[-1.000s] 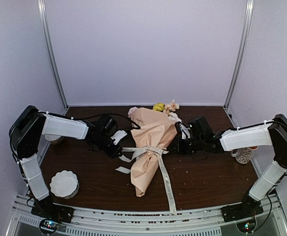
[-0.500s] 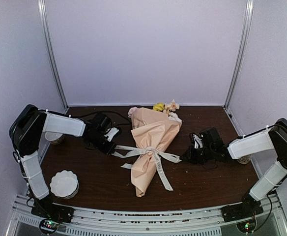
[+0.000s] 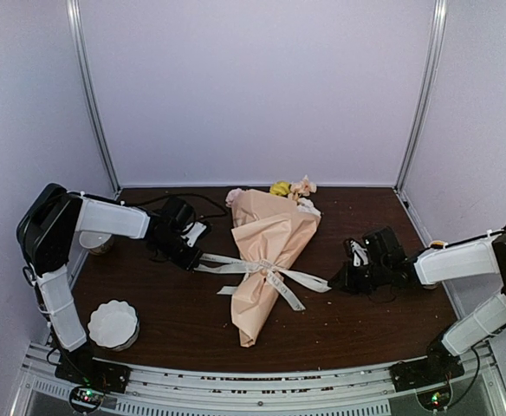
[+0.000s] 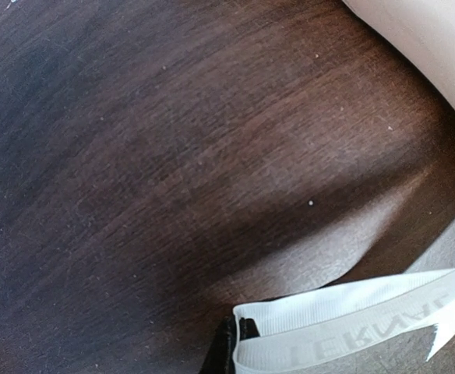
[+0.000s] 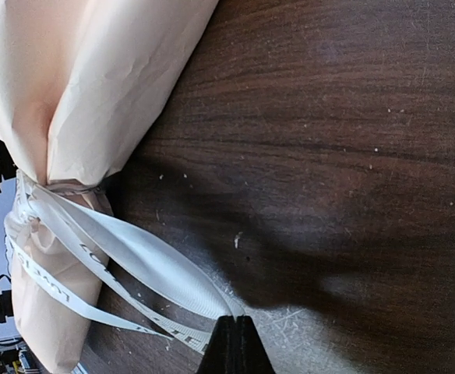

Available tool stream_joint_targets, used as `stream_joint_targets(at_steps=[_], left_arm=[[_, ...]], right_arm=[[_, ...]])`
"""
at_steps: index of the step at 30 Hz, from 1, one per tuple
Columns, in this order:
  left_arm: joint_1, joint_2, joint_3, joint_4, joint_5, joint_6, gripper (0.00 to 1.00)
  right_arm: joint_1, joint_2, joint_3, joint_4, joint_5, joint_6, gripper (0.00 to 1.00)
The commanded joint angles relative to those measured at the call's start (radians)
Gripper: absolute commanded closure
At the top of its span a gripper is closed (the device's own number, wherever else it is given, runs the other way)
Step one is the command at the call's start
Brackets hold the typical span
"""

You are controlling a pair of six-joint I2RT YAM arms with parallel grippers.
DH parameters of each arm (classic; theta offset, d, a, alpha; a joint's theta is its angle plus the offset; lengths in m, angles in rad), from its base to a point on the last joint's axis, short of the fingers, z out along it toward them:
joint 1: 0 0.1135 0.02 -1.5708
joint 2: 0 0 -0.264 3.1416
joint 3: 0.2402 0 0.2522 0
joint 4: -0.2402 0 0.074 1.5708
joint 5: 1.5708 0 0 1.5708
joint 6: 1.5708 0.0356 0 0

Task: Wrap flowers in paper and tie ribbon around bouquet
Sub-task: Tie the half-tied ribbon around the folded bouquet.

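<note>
Pinching opposite loops of the ribbon (image 3: 229, 261), the left gripper (image 3: 192, 257) and right gripper (image 3: 336, 284) sit well apart, likely to cinch its knot around the bouquet (image 3: 269, 230), which lies on the table (image 3: 366, 334) between them.

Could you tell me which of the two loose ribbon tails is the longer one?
The tail slanting from the knot toward the near right; the other is only a short stub left of the bouquet.
</note>
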State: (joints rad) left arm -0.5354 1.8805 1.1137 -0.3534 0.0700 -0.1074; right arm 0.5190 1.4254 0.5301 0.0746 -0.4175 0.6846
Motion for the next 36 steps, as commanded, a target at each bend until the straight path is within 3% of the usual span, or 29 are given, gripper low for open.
stream_joint_targets(at_steps=[1,9,36], left_arm=[[0.019,0.042,0.003,-0.058,-0.058,-0.007,1.0],[0.023,0.048,0.003,-0.067,-0.076,-0.005,1.0],[0.023,0.077,-0.001,-0.062,-0.052,-0.003,1.0]], right_arm=[[-0.011,-0.015,-0.024,-0.075,0.028,-0.03,1.0],[-0.031,-0.043,-0.035,-0.151,0.024,-0.07,1.0],[-0.076,0.021,-0.03,-0.151,-0.016,-0.101,1.0]])
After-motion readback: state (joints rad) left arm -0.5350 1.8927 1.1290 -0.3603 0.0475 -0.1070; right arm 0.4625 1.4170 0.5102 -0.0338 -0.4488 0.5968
